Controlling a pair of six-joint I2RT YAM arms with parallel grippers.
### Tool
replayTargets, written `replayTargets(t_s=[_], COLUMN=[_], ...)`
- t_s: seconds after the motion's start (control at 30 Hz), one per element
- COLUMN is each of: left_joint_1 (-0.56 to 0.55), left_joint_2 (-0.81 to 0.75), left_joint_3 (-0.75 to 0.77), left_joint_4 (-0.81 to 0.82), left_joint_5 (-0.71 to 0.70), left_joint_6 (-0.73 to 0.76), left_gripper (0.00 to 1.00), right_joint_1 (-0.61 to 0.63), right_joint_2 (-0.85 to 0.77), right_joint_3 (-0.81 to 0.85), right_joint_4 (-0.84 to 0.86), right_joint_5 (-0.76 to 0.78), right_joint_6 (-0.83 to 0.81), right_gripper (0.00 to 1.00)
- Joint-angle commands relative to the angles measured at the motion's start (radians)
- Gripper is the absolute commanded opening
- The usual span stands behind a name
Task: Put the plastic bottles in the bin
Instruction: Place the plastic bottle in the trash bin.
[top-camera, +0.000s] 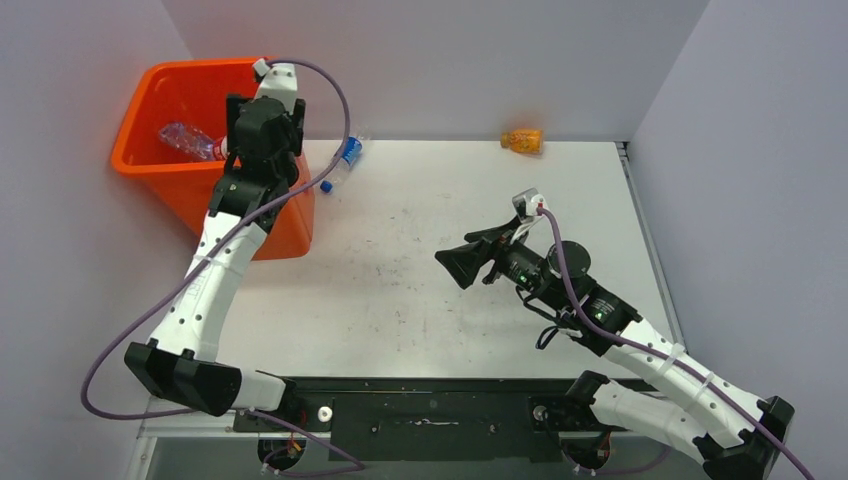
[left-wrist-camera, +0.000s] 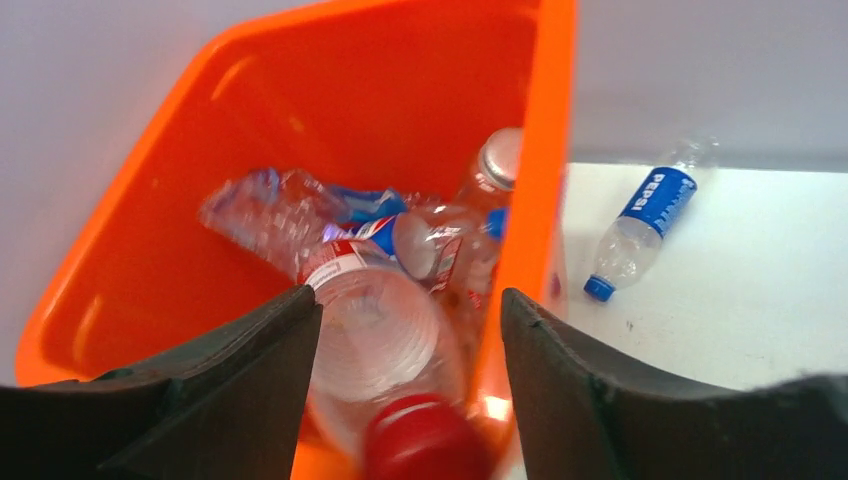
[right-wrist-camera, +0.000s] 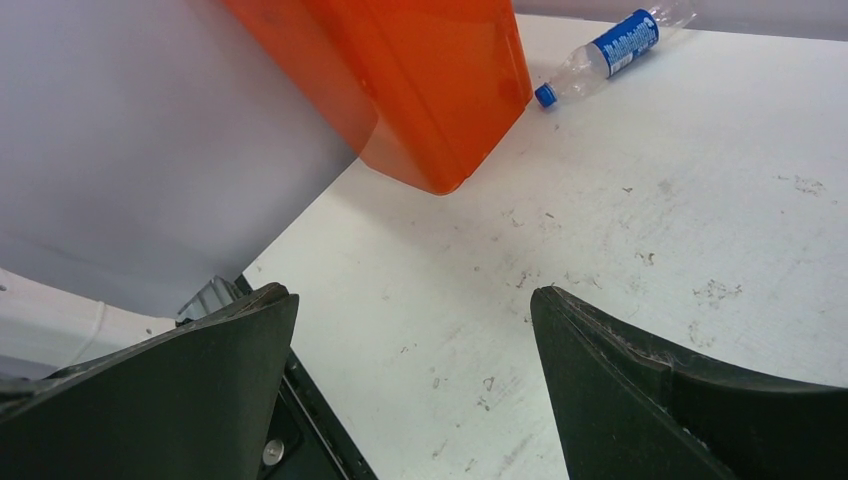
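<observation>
My left gripper (top-camera: 262, 135) hangs over the orange bin (top-camera: 150, 165), jaws partly open (left-wrist-camera: 410, 300) and closing. A clear bottle with a red cap (left-wrist-camera: 375, 345) sits blurred between the open fingers, apart from the right finger, above the bin's inside (left-wrist-camera: 350, 90). Several crushed clear bottles (left-wrist-camera: 300, 205) lie in the bin, one also showing from above (top-camera: 185, 140). A blue-labelled bottle (top-camera: 345, 160) lies on the table beside the bin, also seen in the left wrist view (left-wrist-camera: 640, 225) and the right wrist view (right-wrist-camera: 605, 55). An orange bottle (top-camera: 523, 141) lies at the back wall. My right gripper (top-camera: 465, 262) is open and empty above the table (right-wrist-camera: 412, 292).
The bin (right-wrist-camera: 430, 80) stands at the table's far left corner against the walls. Grey walls close off the left, back and right sides. A black rail runs along the near edge (top-camera: 430, 415).
</observation>
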Motion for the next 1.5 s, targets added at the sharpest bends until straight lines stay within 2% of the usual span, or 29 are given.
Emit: replayTargets(t_s=[0.0,0.13,0.27,0.47,0.77,1.03,1.07,1.17,1.2,1.33,1.47], left_joint_1=[0.088,0.107,0.117,0.143,0.12,0.145,0.156,0.162,0.162,0.138,0.035], left_joint_2=[-0.12,-0.183,-0.192,-0.203,-0.211,-0.12,-0.104,-0.078,-0.082,-0.135,-0.212], left_joint_3=[-0.068,-0.138,-0.152,-0.186,-0.169,-0.146,-0.138,-0.131,-0.128,-0.096,-0.059], left_joint_4=[0.055,0.093,0.105,0.253,0.571,0.605,0.585,0.563,0.562,0.556,0.544], left_joint_5=[0.015,0.037,0.059,0.053,0.085,0.061,0.068,0.038,0.036,0.036,0.03], left_joint_6=[-0.115,-0.159,-0.19,-0.197,-0.094,-0.026,-0.046,-0.048,-0.049,-0.053,-0.026], left_gripper=[0.59,0.51,0.35,0.0,0.0,0.0,0.08,0.91,0.98,0.96,0.96], right_joint_1=[-0.018,-0.033,-0.043,-0.052,-0.069,-0.073,-0.074,-0.076,-0.076,-0.079,-0.08], right_joint_2=[-0.012,-0.014,-0.021,-0.043,-0.039,-0.021,-0.019,-0.015,-0.014,-0.006,0.01], right_joint_3=[-0.01,-0.019,-0.024,-0.04,-0.047,-0.066,-0.066,-0.066,-0.066,-0.073,-0.091], right_joint_4=[0.059,0.066,0.065,0.062,0.064,0.086,0.086,0.085,0.085,0.092,0.121], right_joint_5=[-0.023,-0.041,-0.051,-0.049,-0.055,-0.073,-0.076,-0.081,-0.081,-0.072,-0.038], right_joint_6=[0.003,0.011,0.017,0.023,0.022,0.037,0.037,0.041,0.04,0.049,0.082], right_gripper=[0.9,0.9,0.9,0.9,0.9,0.9,0.9,0.9,0.9,0.9,0.9])
